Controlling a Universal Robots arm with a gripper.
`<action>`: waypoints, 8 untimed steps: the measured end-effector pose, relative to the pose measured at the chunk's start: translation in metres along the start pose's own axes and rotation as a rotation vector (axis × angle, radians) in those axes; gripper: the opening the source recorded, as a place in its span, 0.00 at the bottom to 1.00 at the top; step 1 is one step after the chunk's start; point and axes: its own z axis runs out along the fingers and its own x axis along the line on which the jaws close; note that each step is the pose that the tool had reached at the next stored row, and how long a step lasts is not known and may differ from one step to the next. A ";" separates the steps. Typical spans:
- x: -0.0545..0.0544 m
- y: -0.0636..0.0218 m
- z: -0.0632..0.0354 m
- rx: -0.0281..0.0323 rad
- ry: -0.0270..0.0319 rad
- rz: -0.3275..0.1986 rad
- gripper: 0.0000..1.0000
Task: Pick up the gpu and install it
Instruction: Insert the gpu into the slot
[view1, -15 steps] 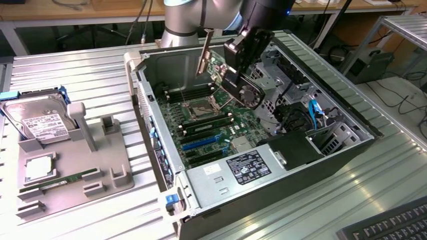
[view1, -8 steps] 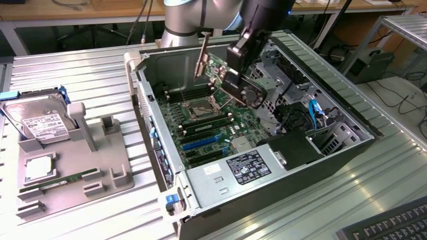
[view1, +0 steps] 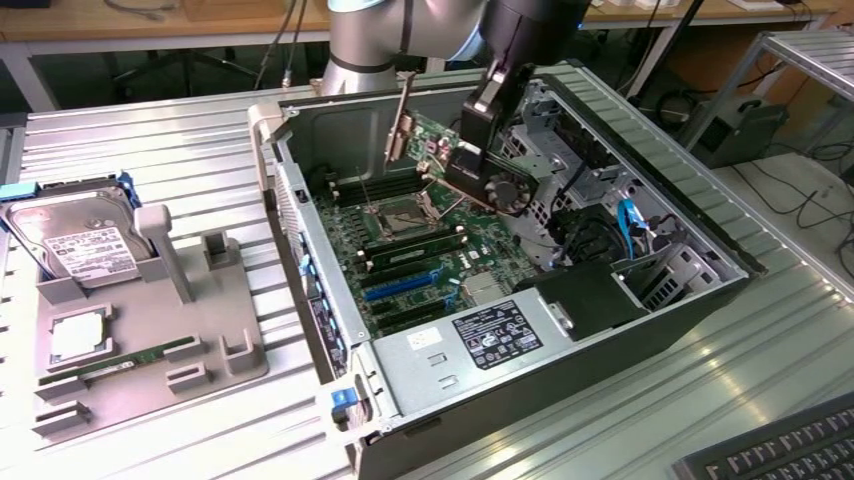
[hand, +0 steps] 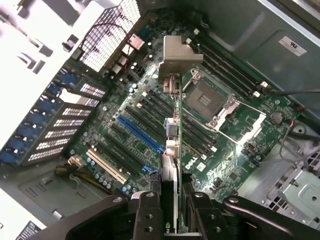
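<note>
Claw (view1: 470, 148) clenched on the gpu (view1: 447, 165), tilted over motherboard (view1: 474, 252) in exterior view, edge-on in wrist view, slot contact hard to tell.

Desk (view1: 160, 140): was ribbed grey metal, streaked with glare.
Back: a wooden bench (view1: 94, 28) stood there, cables (view1: 284, 40) hanging beneath it.

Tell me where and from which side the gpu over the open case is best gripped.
By its upper long edge, from above, fingers on the two flat faces, as the gripper holds the gpu now. The card is thin, and its lower edge faces the motherboard, so that edge should probably stay free.
</note>
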 end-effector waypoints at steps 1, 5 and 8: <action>0.000 0.0000 0.0002 0.0011 0.0005 -0.015 0.26; 0.000 0.0000 0.0006 0.0028 0.0012 -0.078 0.26; 0.000 0.0000 0.0010 -0.0001 -0.0017 -0.126 0.26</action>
